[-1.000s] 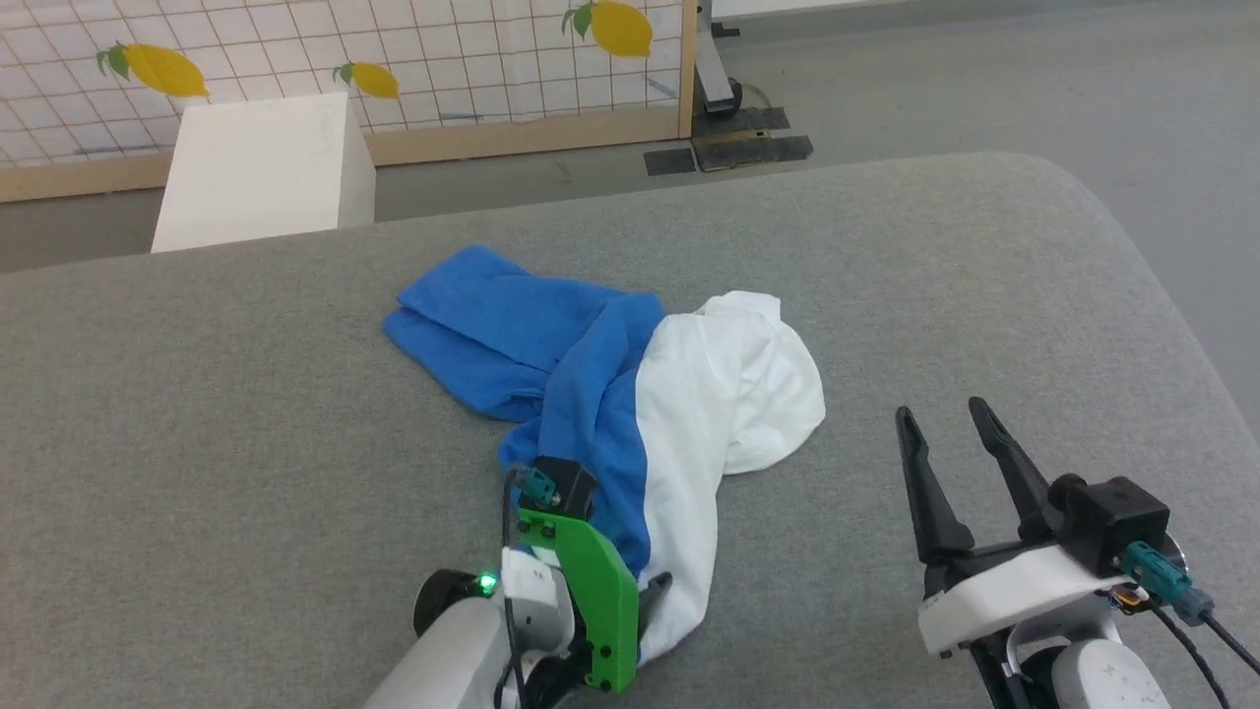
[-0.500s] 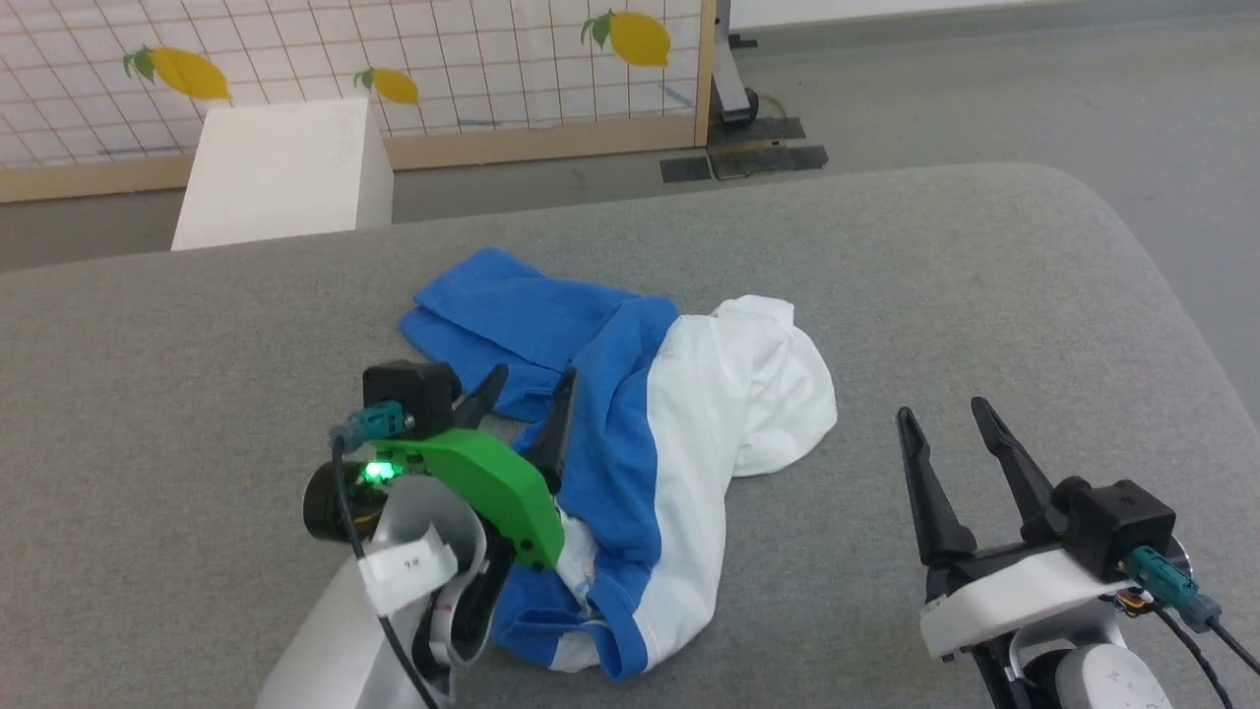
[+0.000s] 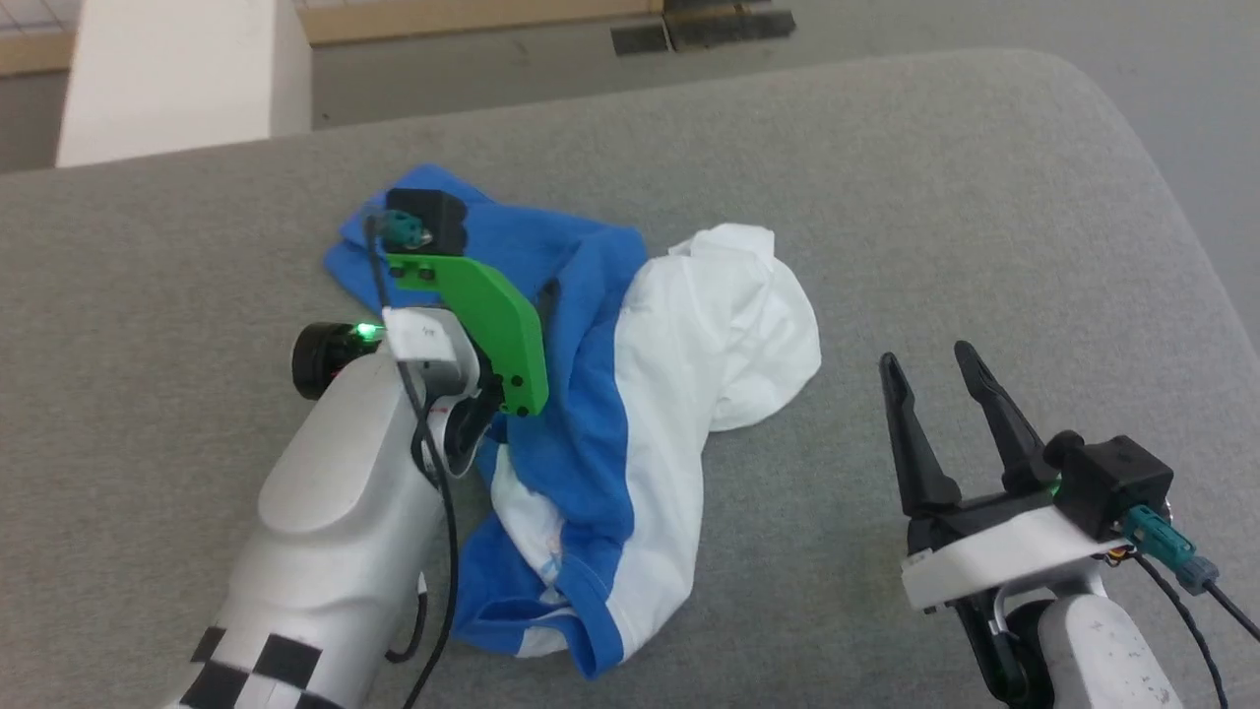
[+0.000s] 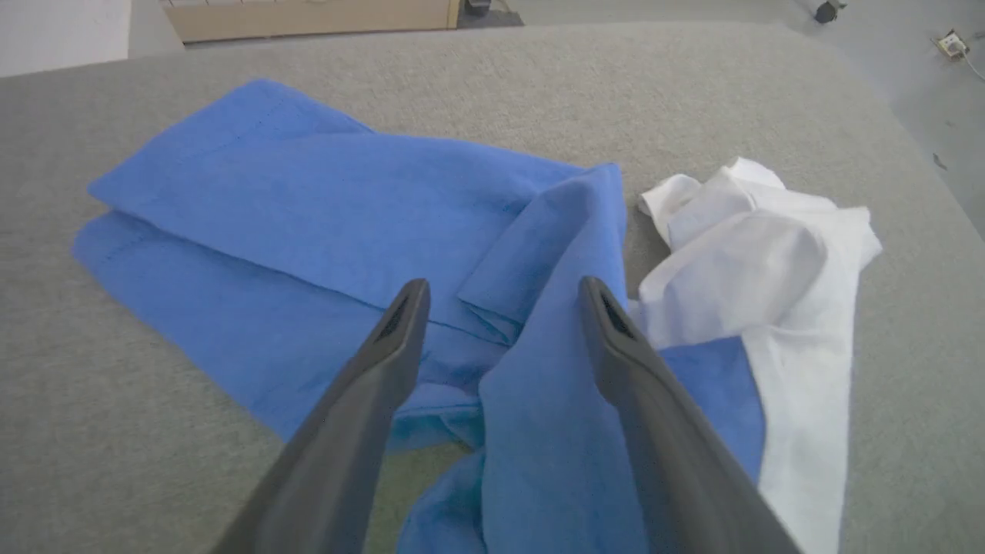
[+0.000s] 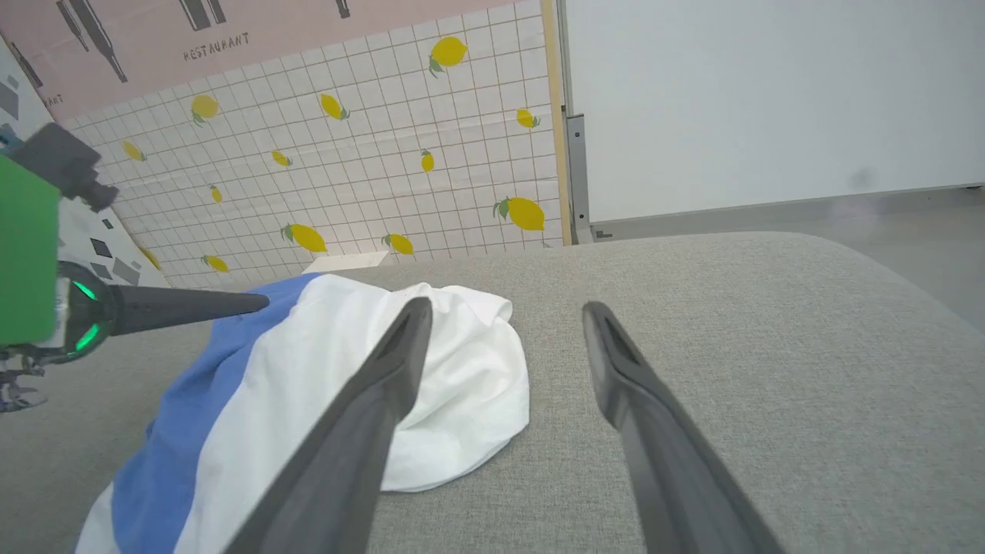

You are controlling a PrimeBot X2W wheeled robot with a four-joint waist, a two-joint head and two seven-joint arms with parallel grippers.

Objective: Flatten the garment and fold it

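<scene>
Grey fabric surface bears the crumpled garment, lemon-patterned wall behind.

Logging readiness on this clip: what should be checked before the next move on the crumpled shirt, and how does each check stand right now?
1. Left gripper open: ok, fingers spread wide above the blue folds.
2. Right gripper open and empty: ok, over bare grey surface, apart from the cloth.
3. Garment flat: not ok, blue sleeves bunched, white body lumped.
4. Garment wholly on the surface: ok, no visible edge hangs off.
5. Left fingertips touching the cloth: cannot tell from these angles.
</scene>
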